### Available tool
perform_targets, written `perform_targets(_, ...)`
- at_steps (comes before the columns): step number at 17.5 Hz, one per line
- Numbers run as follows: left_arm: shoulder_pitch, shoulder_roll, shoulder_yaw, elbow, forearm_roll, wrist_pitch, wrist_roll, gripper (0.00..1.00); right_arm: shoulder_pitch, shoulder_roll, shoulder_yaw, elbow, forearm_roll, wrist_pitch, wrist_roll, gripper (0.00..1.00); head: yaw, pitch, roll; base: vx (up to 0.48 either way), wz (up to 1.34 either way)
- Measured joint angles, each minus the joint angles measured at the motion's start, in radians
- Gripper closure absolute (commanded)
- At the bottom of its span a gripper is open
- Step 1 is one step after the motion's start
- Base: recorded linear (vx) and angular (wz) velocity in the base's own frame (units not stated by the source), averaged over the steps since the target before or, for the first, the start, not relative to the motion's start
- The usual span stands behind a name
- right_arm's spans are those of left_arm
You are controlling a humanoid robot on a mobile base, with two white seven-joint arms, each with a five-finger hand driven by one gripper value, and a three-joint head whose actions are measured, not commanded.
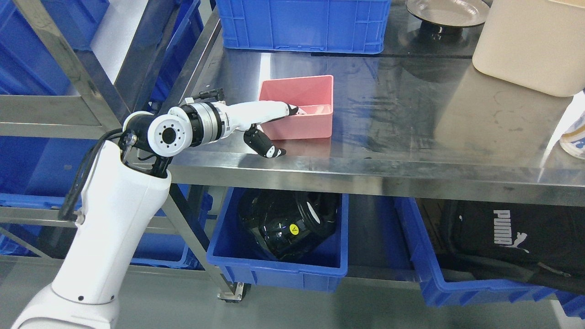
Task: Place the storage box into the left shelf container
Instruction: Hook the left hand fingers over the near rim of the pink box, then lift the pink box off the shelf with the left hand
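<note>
A pink open-topped storage box [307, 124] sits on the steel table [411, 137], near its front left corner. My left arm rises from the lower left, and my left hand [279, 130] is at the box's near-left corner. Its fingers [288, 109] reach over the front rim into the box. The thumb [267, 147] points down in front of the front wall, a little off it. The hand straddles that wall and has not closed on it. The box rests flat on the table. The left shelf rack [68, 68] holds blue bins [27, 41].
At the table's back stand a blue crate [301, 25], a metal plate [450, 11] and a beige container [530, 43]. A white object [573, 132] pokes in at the right edge. Under the table are a blue bin [279, 269] with a black item and a black bag [507, 237].
</note>
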Motion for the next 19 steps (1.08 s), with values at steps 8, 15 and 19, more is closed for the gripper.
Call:
perform_targets(8, -0.013, -0.076, 0.076, 0.069, -0.006, -0.141, -0.018, 1.00, 0.000, 0.000, 0.000, 0.000, 0.000, -0.004, 0.000, 0.00, 0.0000, 0.000, 0.000, 0.002, 0.02)
perform_targets(15, -0.014, -0.113, 0.145, 0.100, -0.018, -0.264, -0.013, 1.00, 0.000, 0.000, 0.000, 0.000, 0.000, -0.004, 0.000, 0.00, 0.0000, 0.000, 0.000, 0.003, -0.01)
perform_targets(19, -0.016, -0.124, 0.202, 0.092, -0.031, -0.365, -0.001, 1.00, 0.000, 0.000, 0.000, 0.000, 0.000, -0.005, 0.000, 0.00, 0.0000, 0.000, 0.000, 0.000, 0.00)
